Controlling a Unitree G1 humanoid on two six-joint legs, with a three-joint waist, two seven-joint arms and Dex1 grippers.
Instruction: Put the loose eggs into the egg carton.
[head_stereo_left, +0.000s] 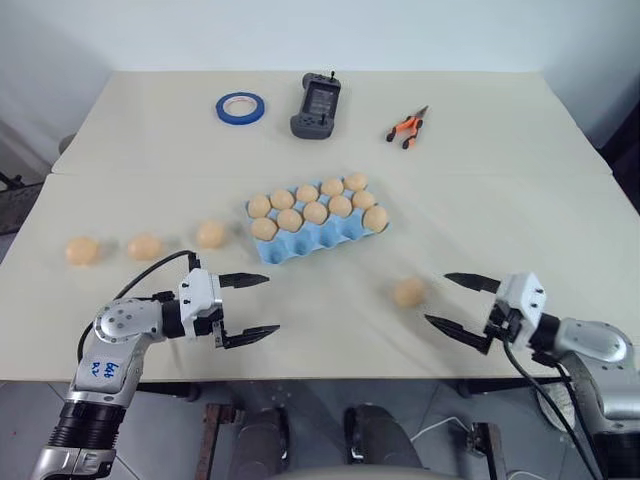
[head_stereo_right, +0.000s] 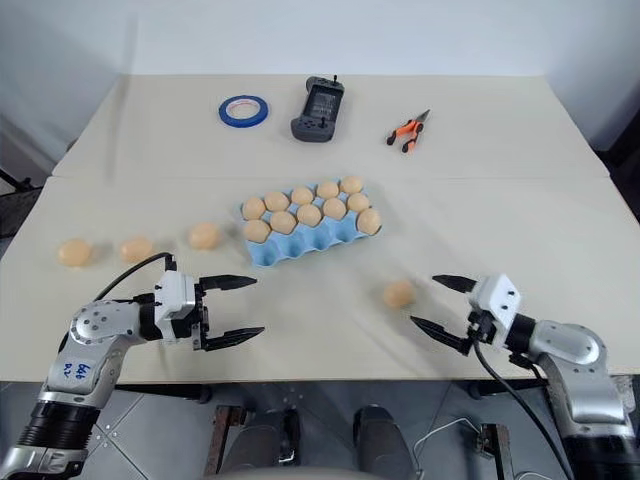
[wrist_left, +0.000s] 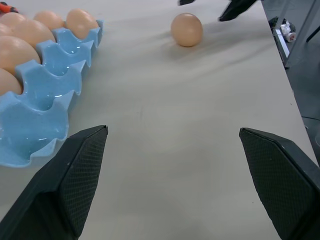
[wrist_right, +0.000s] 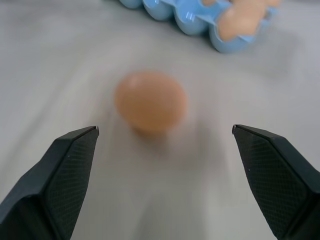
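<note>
Egg carton (head_stereo_left: 318, 232): light blue, lidless, near the middle of the counter (head_stereo_left: 520, 180), set slightly askew. This is the landmark for all entries below.
Carton contents: ten eggs fill the two rows farther from the robot; the row of cups nearest the robot stands empty but for one egg at its right end.
Loose egg, right side (head_stereo_left: 408, 292): on the counter nearer the robot than the carton and to its right, apart from it.
Loose eggs, left side: three in a line to the left of the carton. The nearest egg (head_stereo_left: 211, 234) lies just beside the carton's left end; the middle egg (head_stereo_left: 145, 247) and the far egg (head_stereo_left: 82, 250) lie farther out, each apart from the next.
Left gripper (head_stereo_left: 248, 309): nearer the robot than the carton's left end, pointing to the right over the counter. Jaws released, spread wide, nothing between them.
Right gripper (head_stereo_left: 460, 303): to the right of the carton and nearer the robot, pointing left toward the right-side loose egg. Jaws released and wide; the egg lies just ahead of the tips, not touched.
Blue tape roll (head_stereo_left: 240, 107): beyond the carton, to its left.
Dark handheld controller (head_stereo_left: 316, 105): beyond the carton, roughly in line with it.
Orange-handled pliers (head_stereo_left: 407, 128): beyond the carton, to its right.
</note>
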